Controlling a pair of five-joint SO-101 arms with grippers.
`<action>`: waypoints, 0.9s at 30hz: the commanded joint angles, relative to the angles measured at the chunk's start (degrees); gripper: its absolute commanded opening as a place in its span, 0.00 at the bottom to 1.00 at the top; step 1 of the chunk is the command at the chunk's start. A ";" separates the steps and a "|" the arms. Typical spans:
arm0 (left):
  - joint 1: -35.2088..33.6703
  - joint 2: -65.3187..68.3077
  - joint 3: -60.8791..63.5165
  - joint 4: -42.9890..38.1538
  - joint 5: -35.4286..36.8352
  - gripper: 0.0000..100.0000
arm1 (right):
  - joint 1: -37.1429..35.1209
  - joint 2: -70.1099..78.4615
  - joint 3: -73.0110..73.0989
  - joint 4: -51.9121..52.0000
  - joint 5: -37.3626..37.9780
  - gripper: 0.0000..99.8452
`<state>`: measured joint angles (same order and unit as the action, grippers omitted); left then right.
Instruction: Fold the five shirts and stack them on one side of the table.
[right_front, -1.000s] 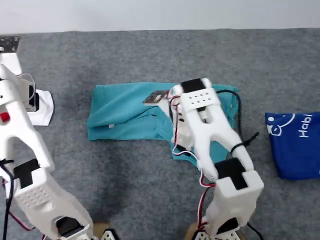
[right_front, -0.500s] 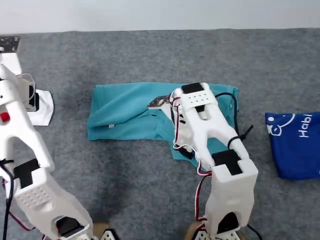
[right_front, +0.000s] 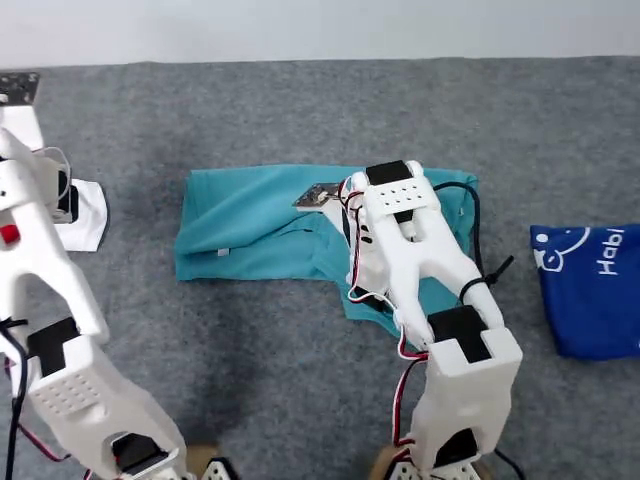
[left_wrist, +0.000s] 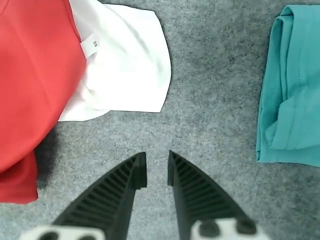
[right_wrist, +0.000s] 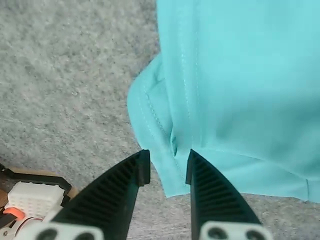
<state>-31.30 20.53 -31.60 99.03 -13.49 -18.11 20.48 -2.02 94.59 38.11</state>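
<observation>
in the last second the right arm drew back a little toward its base and then went forward again. the teal shirt (right_front: 250, 225) kept its outline, and the left arm did not move. we judge that no fold was made in this time and that the arm is only correcting its place over the hem before a grasp.

the right gripper (right_wrist: 167, 162) has its jaws a little apart, not clamped, and the shirt's stitched corner lies just at the tips. the left gripper (left_wrist: 156, 167) holds nothing. its jaws are narrowly parted over the bare table (right_front: 300, 100), between the white shirt (left_wrist: 125, 65) and the teal one.

the teal shirt lies in the middle of the table, partly folded. its long axis runs from side to side, along the far edge. one flap sticks out toward the arms' bases, under the right arm. we cannot tell where the collar points.
</observation>
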 joint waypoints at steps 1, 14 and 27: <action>-0.09 -3.25 -0.22 1.41 -0.44 0.08 | 0.04 -3.65 -0.53 0.66 0.53 0.13; -0.09 -3.16 -0.22 1.41 -0.44 0.08 | 3.21 4.62 -0.44 -4.09 0.70 0.08; 0.00 -3.16 3.21 1.23 -0.44 0.08 | 7.60 4.62 -0.44 -3.38 2.90 0.01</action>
<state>-31.30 20.53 -28.62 99.03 -13.49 -11.52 25.67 -2.02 90.81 40.13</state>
